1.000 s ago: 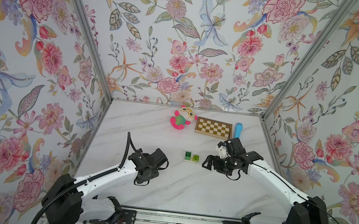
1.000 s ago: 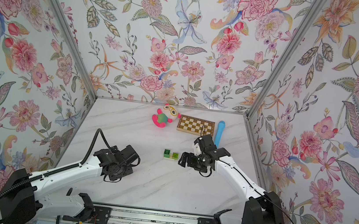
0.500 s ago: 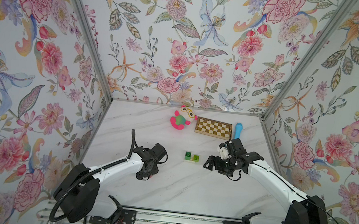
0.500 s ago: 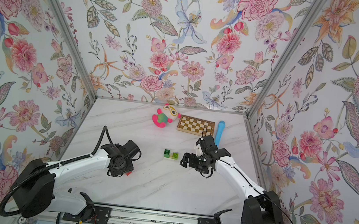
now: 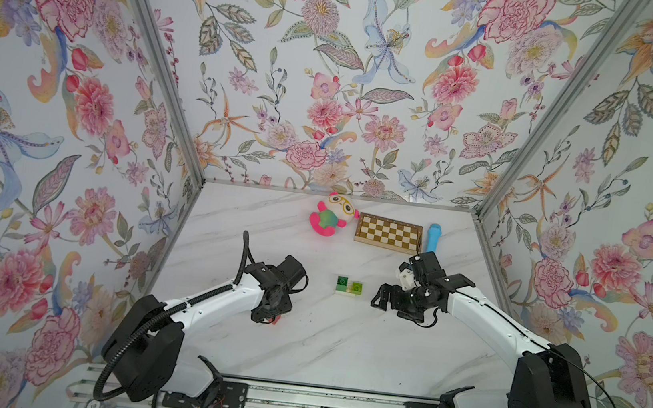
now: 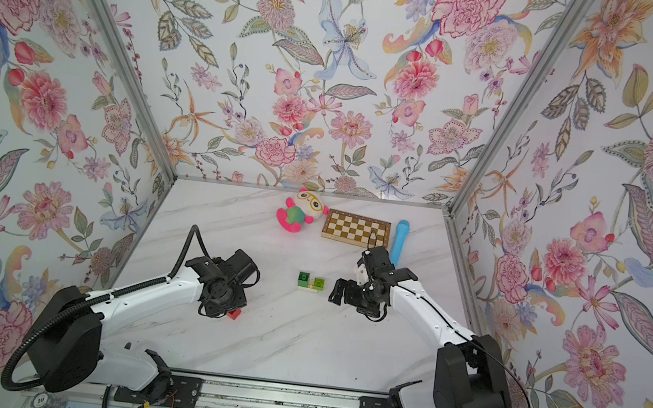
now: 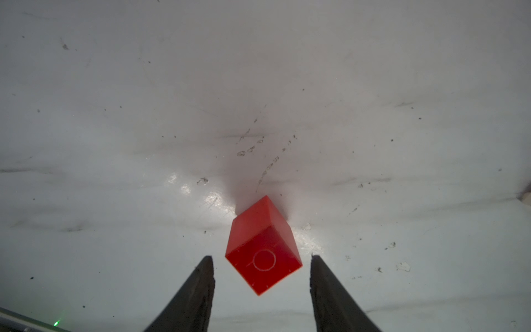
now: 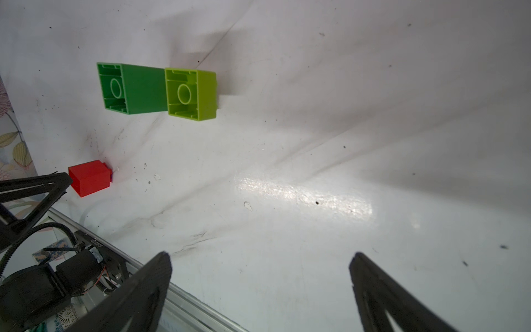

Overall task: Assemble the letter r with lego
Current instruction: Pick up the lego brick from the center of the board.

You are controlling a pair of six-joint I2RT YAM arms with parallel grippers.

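The red lego brick (image 7: pixel 263 247) lies on its side on the white table, its hollow underside facing the left wrist camera. My left gripper (image 7: pixel 260 257) is open around it, with a narrow gap at each fingertip. In a top view only a red corner (image 6: pixel 234 314) shows under the left gripper (image 6: pixel 225 311). The dark green brick (image 5: pixel 343 283) and lime brick (image 5: pixel 356 287) lie side by side at mid-table on a cream-white brick (image 5: pixel 347 293). My right gripper (image 5: pixel 383 299) is open just right of them, holding nothing.
At the back stand a pink plush toy (image 5: pixel 331 218), the chessboard (image 5: pixel 388 234) and a blue cylinder (image 5: pixel 432 237). The metal front rail (image 5: pixel 294 402) runs along the table's near edge. Floral walls close in three sides.
My left arm has swung in and settled its fingers around the red brick, the jaws narrowing slightly. The right arm and the green bricks have stayed put.
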